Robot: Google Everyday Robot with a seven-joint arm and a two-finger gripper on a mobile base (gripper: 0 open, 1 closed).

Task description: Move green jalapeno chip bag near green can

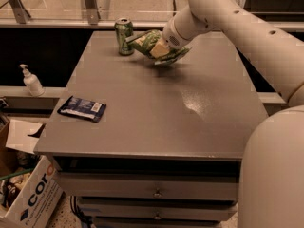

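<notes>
One green can [124, 36], one green jalapeno chip bag [145, 40] clasped by one gripper [160, 48] beside it, one blue packet [82, 108], one pump bottle [31, 80].

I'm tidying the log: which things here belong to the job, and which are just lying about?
Job: chip bag, held in the gripper over the far side of the table; green can, just left of the bag.
Lying about: blue packet, pump bottle, cardboard box.
</notes>
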